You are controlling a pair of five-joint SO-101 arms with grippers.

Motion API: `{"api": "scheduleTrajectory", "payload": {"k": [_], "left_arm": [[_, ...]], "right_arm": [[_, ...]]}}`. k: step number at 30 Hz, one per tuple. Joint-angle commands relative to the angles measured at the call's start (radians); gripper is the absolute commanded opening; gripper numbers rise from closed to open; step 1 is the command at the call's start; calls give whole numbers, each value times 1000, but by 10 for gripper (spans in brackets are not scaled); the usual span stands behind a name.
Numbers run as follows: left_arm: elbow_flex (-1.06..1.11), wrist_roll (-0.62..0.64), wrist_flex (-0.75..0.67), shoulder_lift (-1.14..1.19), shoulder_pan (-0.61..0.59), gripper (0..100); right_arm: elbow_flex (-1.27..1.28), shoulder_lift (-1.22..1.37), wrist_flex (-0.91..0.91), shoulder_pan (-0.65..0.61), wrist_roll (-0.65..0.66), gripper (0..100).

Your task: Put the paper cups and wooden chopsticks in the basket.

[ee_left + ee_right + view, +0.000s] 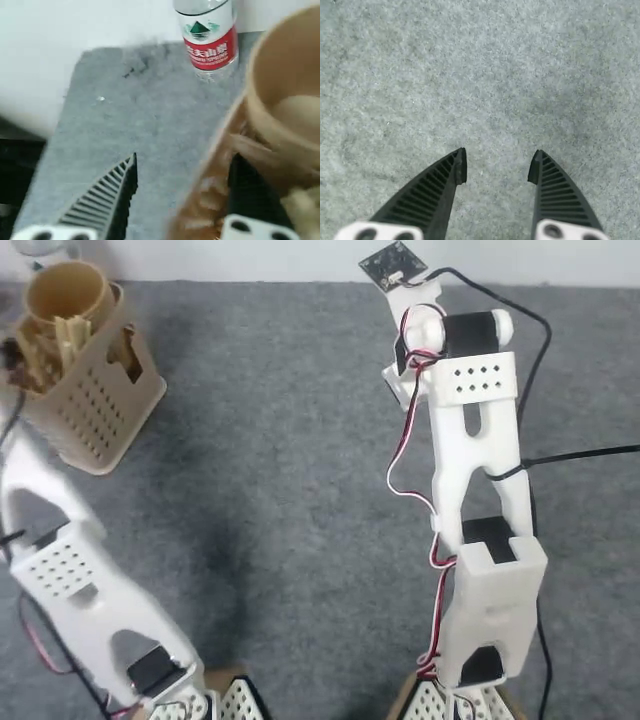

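High view: paper cup (66, 290) and wooden chopsticks (70, 338) stand inside the basket (100, 430).
Left wrist: my left hand (184, 165) looks released, astride the basket wall, leaving the cup free.
Right wrist: my right hand (500, 155) hangs released over the bench (480, 60).

basket (100, 415): far-left on table (300, 440) | paper cup (68, 292): in basket | wooden chopsticks (70, 340): in basket, beside cup

A beige plastic basket (100, 405) with rows of small holes in its walls stands at the far left of the grey mat (300, 440). A tan paper cup (66, 292) sits upright inside it, mouth open, rim above the basket's edge. Pale wooden chopsticks (68, 338) stand bundled just beside the cup, also inside the basket.
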Motion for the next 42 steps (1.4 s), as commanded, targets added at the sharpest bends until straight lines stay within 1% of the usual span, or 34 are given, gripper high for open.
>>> {"api": "scheduleTrajectory", "payload": {"k": [1,4,8,9,10,12,13,14,16,22,28,31,35,42], "left_arm": [[82,-31,-11,-48,57,271],[154,-43,-9,-48,74,271],[231,-87,-14,-48,78,264],[251,-103,-14,-48,80,246],[269,-130,-11,-48,80,211],[300,-175,-9,-48,81,104],[318,-180,-11,-48,83,39],[338,-181,-14,-48,84,0],[369,-181,-14,-48,95,18],[390,-176,-2,-48,123,9],[380,-176,94,-60,167,9],[317,-169,160,-55,187,9],[186,-109,229,-51,207,9],[48,-104,341,-51,239,9]], "right_arm": [[-5,-4,15,2,-9,216],[-6,-4,4,-35,-9,216],[-6,-4,-51,-133,-3,216],[-6,-4,-70,-159,0,216],[-6,-4,-87,-182,0,216],[-6,-4,-114,-220,0,216],[-6,-4,-124,-234,0,216],[-6,-2,-130,-246,0,216],[-6,15,-131,-257,0,216],[-6,116,-113,-248,0,216],[-8,156,-104,-240,0,216],[-8,160,-105,-245,0,216],[-8,162,-114,-245,0,216],[-8,163,-114,-245,0,216]]}}
